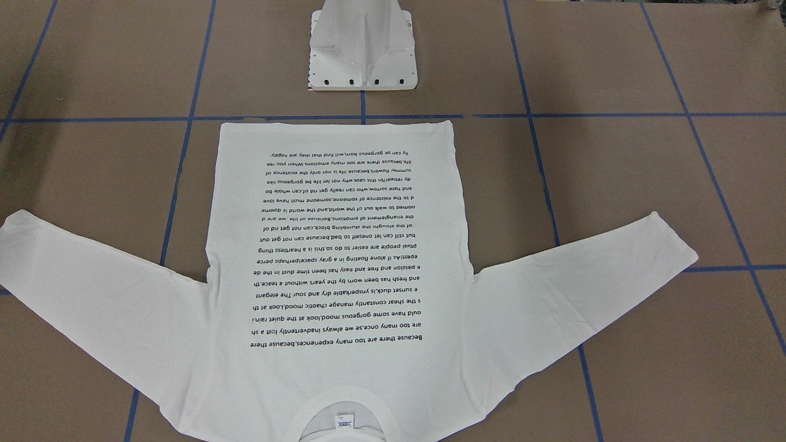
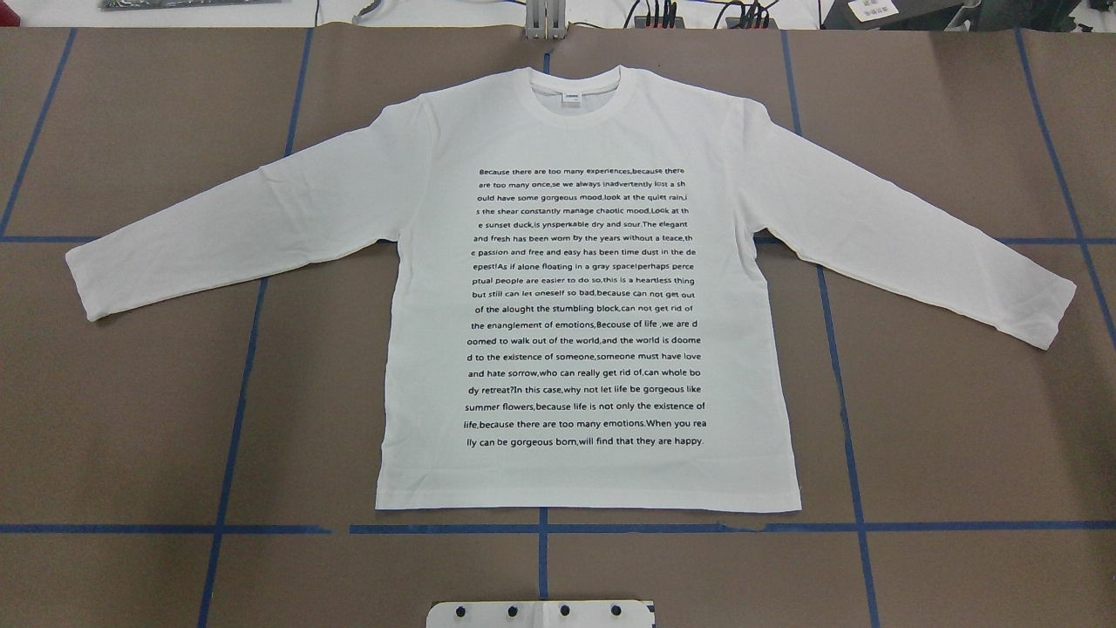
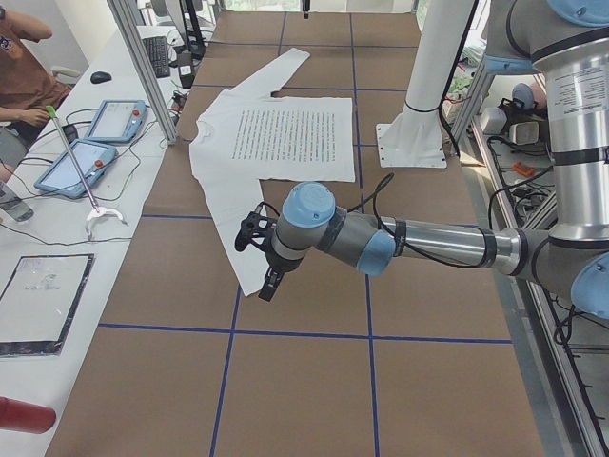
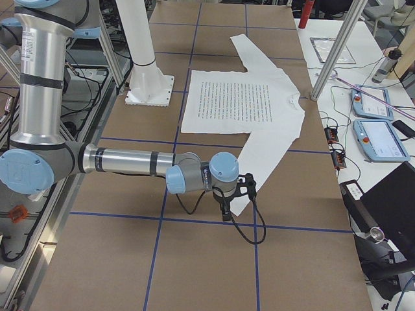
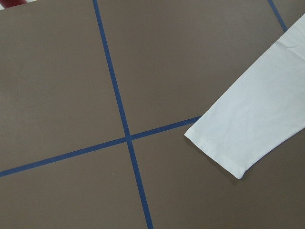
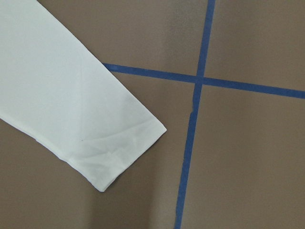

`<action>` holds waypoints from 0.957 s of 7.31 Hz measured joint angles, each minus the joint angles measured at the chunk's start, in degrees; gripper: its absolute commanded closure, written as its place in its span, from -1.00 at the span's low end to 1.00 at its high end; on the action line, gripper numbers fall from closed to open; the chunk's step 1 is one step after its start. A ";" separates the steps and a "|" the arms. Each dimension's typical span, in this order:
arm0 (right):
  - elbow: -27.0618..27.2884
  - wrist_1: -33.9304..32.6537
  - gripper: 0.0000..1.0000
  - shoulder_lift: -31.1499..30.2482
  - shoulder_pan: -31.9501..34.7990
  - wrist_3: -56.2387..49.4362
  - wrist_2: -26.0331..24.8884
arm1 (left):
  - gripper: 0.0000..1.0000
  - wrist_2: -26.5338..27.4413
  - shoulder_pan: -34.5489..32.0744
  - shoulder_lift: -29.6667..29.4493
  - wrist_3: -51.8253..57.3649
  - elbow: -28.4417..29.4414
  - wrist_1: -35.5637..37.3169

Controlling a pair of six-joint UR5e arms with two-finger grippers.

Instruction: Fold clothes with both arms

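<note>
Across the middle of the brown tabletop [image 2: 131, 419] the white long-sleeved shirt [image 2: 593, 131] is spread flat, with its block of black text [image 2: 584, 305] turned upward. Its ribbed collar [image 2: 577, 113] is pointed toward the far edge on the operators' side, and its hem [image 2: 588, 504] is laid just beside a blue tape line [image 2: 261, 529], near the white pedestal base [image 1: 362, 49] at the robot's edge. Both sleeves are stretched out and slanted toward the two ends of the table. Over the left end the left arm [image 3: 428, 243] is reached out low, and the left gripper [image 3: 267, 290] is held pointing down above the left cuff [image 5: 219, 152], which is seen lying flat just beside a crossing of tape lines. Over the right end the right arm [image 4: 123, 162] is extended in the same way, and the right gripper [image 4: 225, 214] is held above the right cuff [image 6: 119, 152], which is likewise laid flat near a tape crossing. For both grippers the jaws are parted wide.
</note>
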 measured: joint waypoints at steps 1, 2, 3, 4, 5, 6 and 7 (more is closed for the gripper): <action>-3.33 0.87 -0.91 2.86 -1.75 2.48 0.00 | -1.00 -0.67 0.00 0.20 0.00 0.04 0.03; -6.75 3.04 -0.85 5.36 -3.56 5.28 -0.12 | -1.00 -1.22 0.01 0.33 -0.03 0.04 0.27; -10.26 6.65 -0.84 7.49 -5.53 10.12 -0.33 | -1.00 -1.64 0.02 0.39 -0.08 0.11 0.46; -13.81 11.24 -0.85 9.32 -7.53 16.67 -0.65 | -1.00 -2.01 0.01 0.41 -0.12 0.13 0.41; -16.55 15.93 -0.85 10.29 -9.45 22.57 -1.75 | -1.00 -2.15 -0.01 0.42 -0.09 0.09 0.26; -17.92 18.71 -0.85 10.65 -11.06 26.60 -3.50 | -1.00 -2.20 -0.02 0.43 -0.08 0.04 0.14; -18.56 20.00 -0.85 10.71 -12.02 29.07 -4.96 | -1.00 -2.24 -0.02 0.43 -0.11 -0.03 0.08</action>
